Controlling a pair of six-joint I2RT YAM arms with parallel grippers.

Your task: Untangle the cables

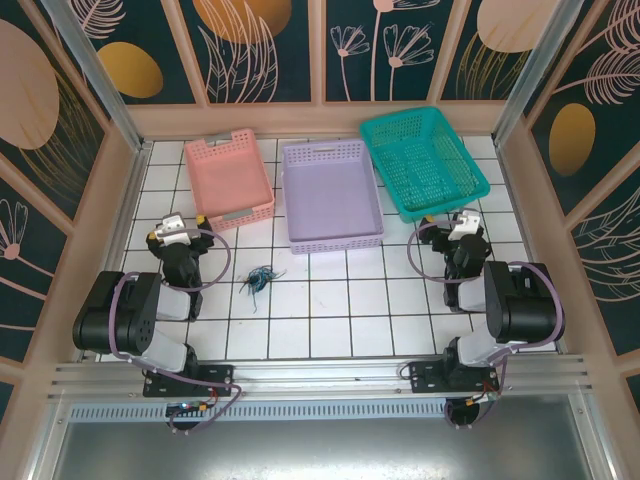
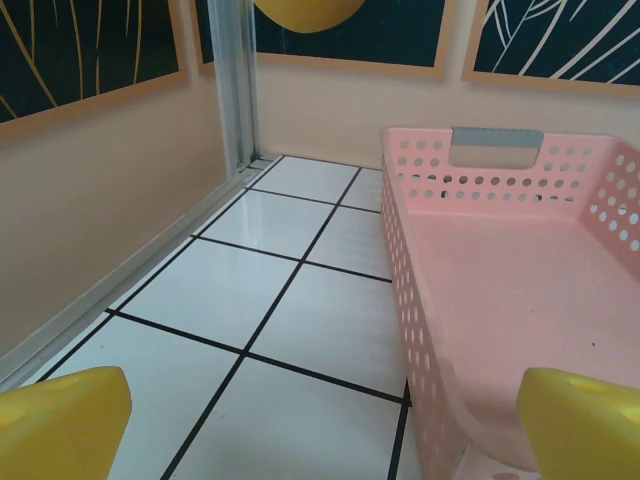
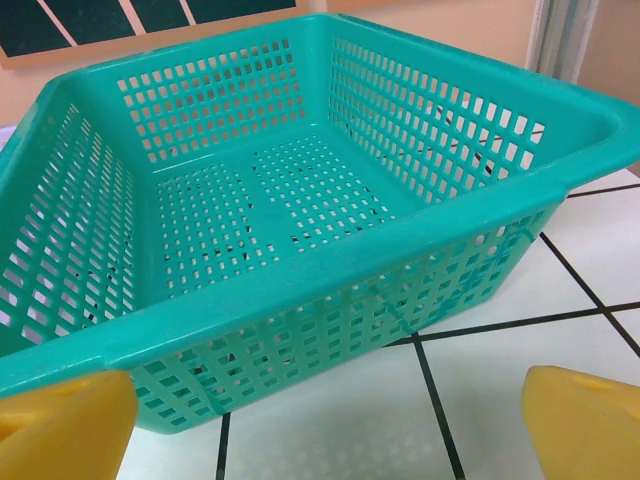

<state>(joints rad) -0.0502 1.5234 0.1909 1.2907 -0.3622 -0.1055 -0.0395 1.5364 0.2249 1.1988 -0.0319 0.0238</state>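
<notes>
The enclosure is being lit brightly and evenly from overhead. Only short, soft shadows are being cast on the white bench beneath the arms and under the teal basket. A pale sheen is being reflected off the glossy tiles in the left wrist view. The yellow fingertips of the left pincer and of the right pincer are being rendered blurred at the frame bottoms, while the pink basket is being kept sharp. The side walls are being splayed outward by wide-angle distortion in the top view.
</notes>
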